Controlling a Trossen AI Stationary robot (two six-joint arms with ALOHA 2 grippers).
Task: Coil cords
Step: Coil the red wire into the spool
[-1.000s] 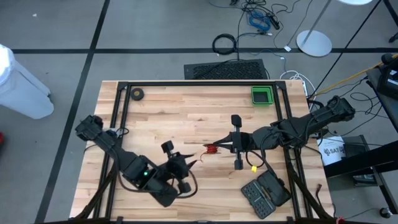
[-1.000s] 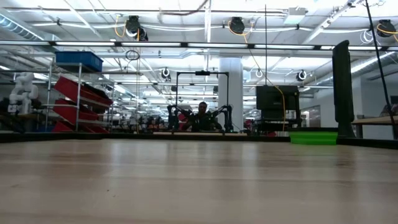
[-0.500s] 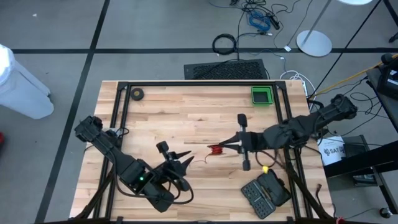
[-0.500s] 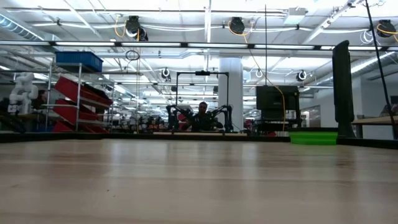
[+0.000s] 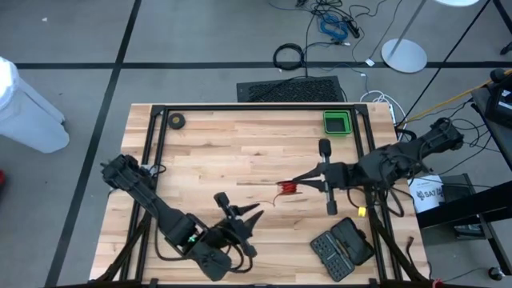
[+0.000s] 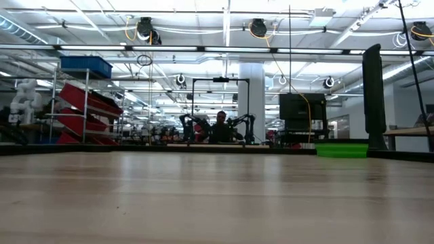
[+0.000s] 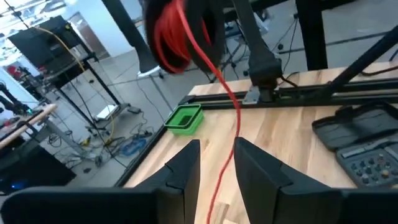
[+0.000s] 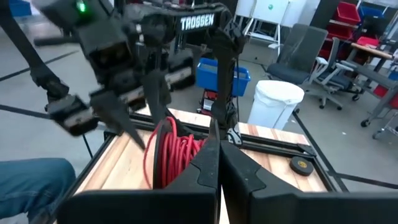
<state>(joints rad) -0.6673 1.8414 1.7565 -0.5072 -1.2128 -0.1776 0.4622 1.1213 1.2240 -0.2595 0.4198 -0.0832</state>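
The red cord's coil [image 5: 286, 189] hangs above the middle of the wooden table [image 5: 240, 144], at the tips of my right gripper [image 5: 298, 183], which is shut. In the right wrist view the red coil [image 8: 169, 155] sits beside the closed fingers [image 8: 211, 165]. A loose strand [image 5: 268, 199] runs from the coil toward my left gripper [image 5: 253, 214], near the table's front. In the left wrist view the cord [image 7: 231, 118] drops from the coil [image 7: 177, 31] and passes through the gap of the open left gripper [image 7: 217, 168]. A black reel shows. The low view shows neither gripper. My right gripper carries the coil at its fingertips [image 8: 206, 144], reaching level from the table's right side. The coil is lifted clear of the table and its loops stand upright. Whether a strand is pinched or the loops go round the shut fingers, I cannot tell. My left gripper has the strand [image 7: 219, 180] running between its fingers; I cannot tell whether it touches them.
A green bin [image 5: 337, 122] stands at the far right. A small black roll [image 5: 177, 121] lies at the far left corner. A black open case [image 5: 344, 248] lies near the front right, with a small yellow piece [image 5: 360, 211] beside it.
My right gripper has carried the coil toward the table's right edge and slightly upward, staying shut. My left gripper has turned at the wrist and shifted toward the right, following the strand.
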